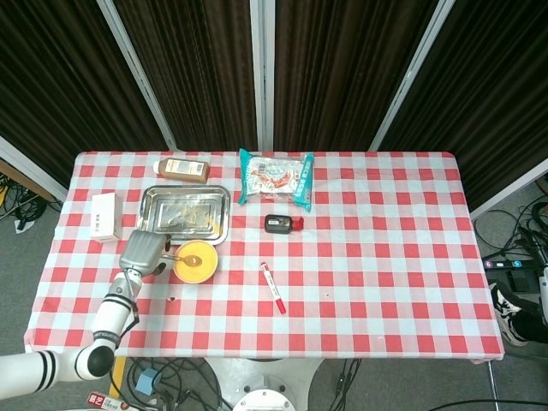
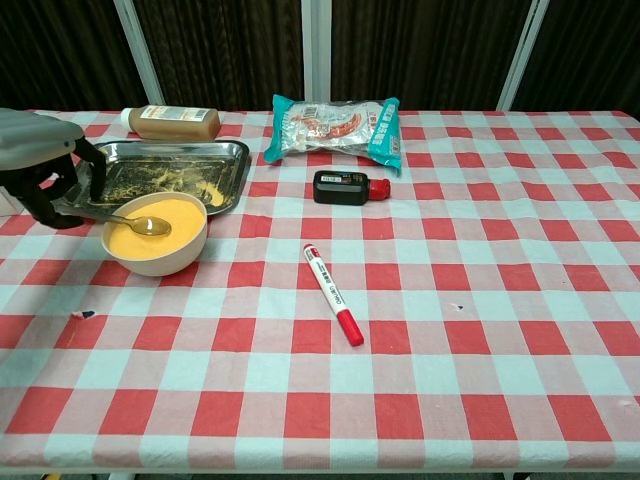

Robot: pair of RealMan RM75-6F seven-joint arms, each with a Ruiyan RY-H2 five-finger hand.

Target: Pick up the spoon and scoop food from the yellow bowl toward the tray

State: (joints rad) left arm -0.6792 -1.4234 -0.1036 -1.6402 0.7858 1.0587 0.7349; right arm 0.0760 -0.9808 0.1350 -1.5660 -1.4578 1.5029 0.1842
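Note:
The yellow bowl (image 2: 155, 256) (image 1: 199, 272) of orange food stands just in front of the steel tray (image 2: 170, 148) (image 1: 163, 204), which holds food scraps. The spoon (image 2: 140, 222) (image 1: 191, 259) lies with its tip in the bowl and its handle pointing left over the rim. My left hand (image 2: 42, 165) (image 1: 142, 252) hovers at the handle's end, left of the bowl, its fingers apart and curved around the handle without visibly closing on it. My right hand shows only partly, off the table's right side.
A brown sauce bottle (image 2: 170, 122) lies behind the tray. A snack packet (image 2: 335, 125), a small black bottle with a red cap (image 2: 348, 187) and a red marker (image 2: 334, 295) lie mid-table. A white box (image 1: 104, 216) stands left of the tray.

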